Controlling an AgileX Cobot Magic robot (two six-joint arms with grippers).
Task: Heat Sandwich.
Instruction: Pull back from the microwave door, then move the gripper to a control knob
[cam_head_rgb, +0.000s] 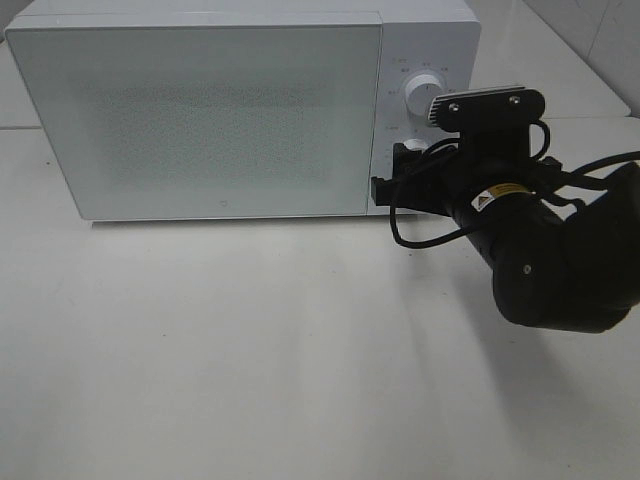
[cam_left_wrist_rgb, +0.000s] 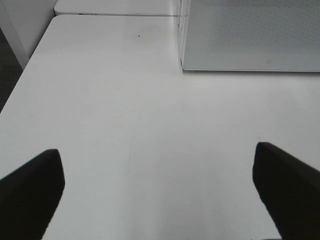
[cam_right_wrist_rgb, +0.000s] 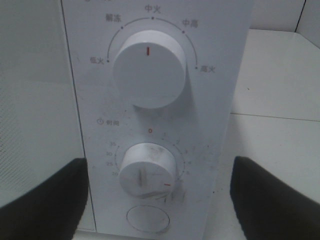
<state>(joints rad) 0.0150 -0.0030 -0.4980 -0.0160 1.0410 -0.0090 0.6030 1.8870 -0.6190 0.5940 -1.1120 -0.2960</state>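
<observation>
Directly ahead — microwave door (cam_head_rgb: 200, 110), timer knob (cam_right_wrist_rgb: 148, 169).

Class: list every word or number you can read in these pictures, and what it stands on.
On the microwave panel, round the upper knob:
"低火"
"解冻"
"中火"
"中高"
"高火"
Round the lower knob:
"时间"
"0"
"35"
"30"
"25"
"20"
Its other numbers: blurred.
Arm's yellow sticker: too small.

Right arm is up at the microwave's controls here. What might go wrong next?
The right pincer stands open in front of the timer knob, with the power knob and a round button close by; drifting off could work the wrong control. The timer's setting is unclear, so more turning may overheat. The sandwich is not visible behind the closed door.
</observation>
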